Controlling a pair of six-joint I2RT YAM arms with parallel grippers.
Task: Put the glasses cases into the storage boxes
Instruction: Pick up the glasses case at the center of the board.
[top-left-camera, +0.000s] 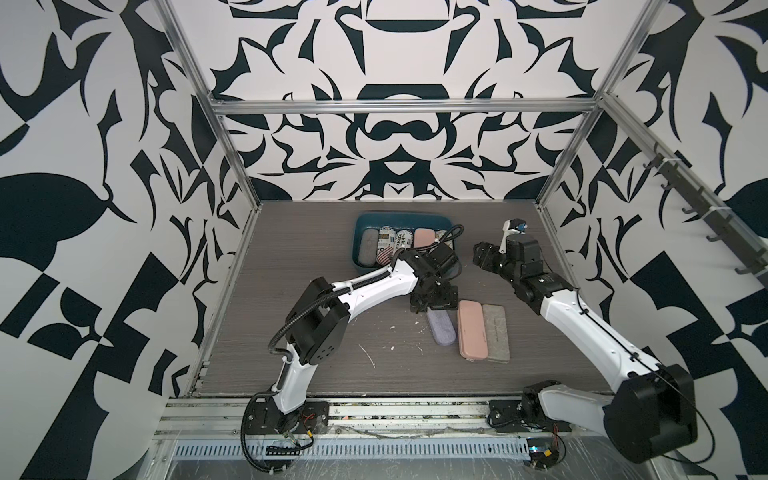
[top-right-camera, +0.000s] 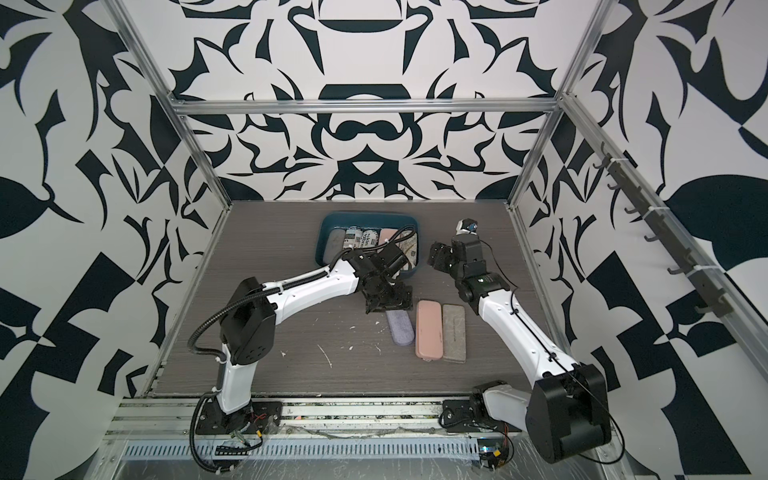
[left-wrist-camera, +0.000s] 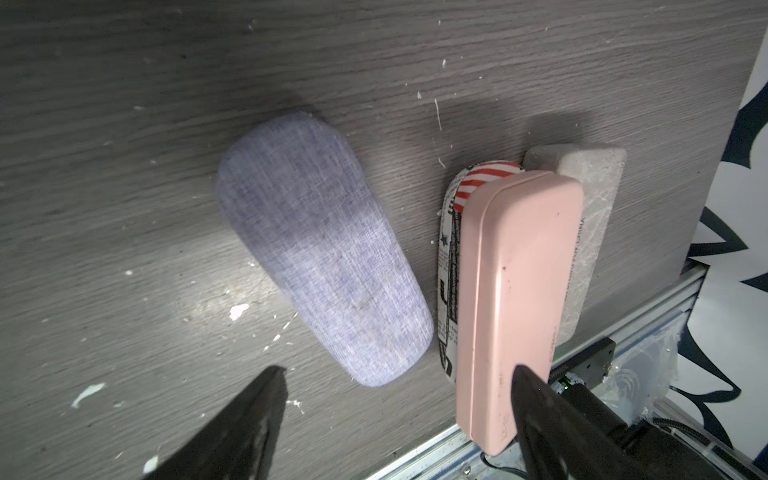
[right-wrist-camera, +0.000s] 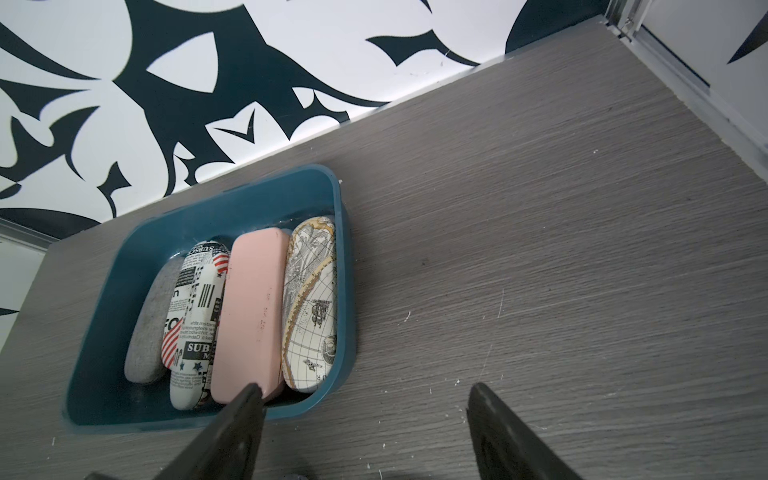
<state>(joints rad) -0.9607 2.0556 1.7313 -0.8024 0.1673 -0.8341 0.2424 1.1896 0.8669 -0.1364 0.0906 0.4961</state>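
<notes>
Filling up at upper centre of both top views, the tray (top-left-camera: 360, 249) holds a row of cases lying side by side, long axes toward the back wall. Left to right they are a grey one (right-wrist-camera: 147, 332), a newsprint one (right-wrist-camera: 195, 316), a pink one (right-wrist-camera: 249, 316) and a map one (right-wrist-camera: 309, 299). A top view hints at a second newsprint case, and the floor of the tray looks almost fully taken.

Just below the tray, the left pincer (top-left-camera: 430, 308) hangs over the upper end of the lavender case (top-left-camera: 441, 328), its jaws spread wide and holding nothing. That case lies on the worktop (top-left-camera: 291, 332), its long axis running down the frame and tilting slightly right. In the left wrist view the right jaw sits over the pink case, so a straight descent looks unfit for a grip.

To its right lie a second pink case (top-left-camera: 473, 329) and a second grey case (top-left-camera: 495, 332), edge to edge and upright in the frame. The left wrist view also shows a flag case (left-wrist-camera: 451, 257) peeping out between lavender and pink, largely hidden by the pink.

Further right and higher, the right pincer (right-wrist-camera: 365, 386) waits beside the tray, jaws also spread and empty. The left arm is plainly nearer the lavender case.
</notes>
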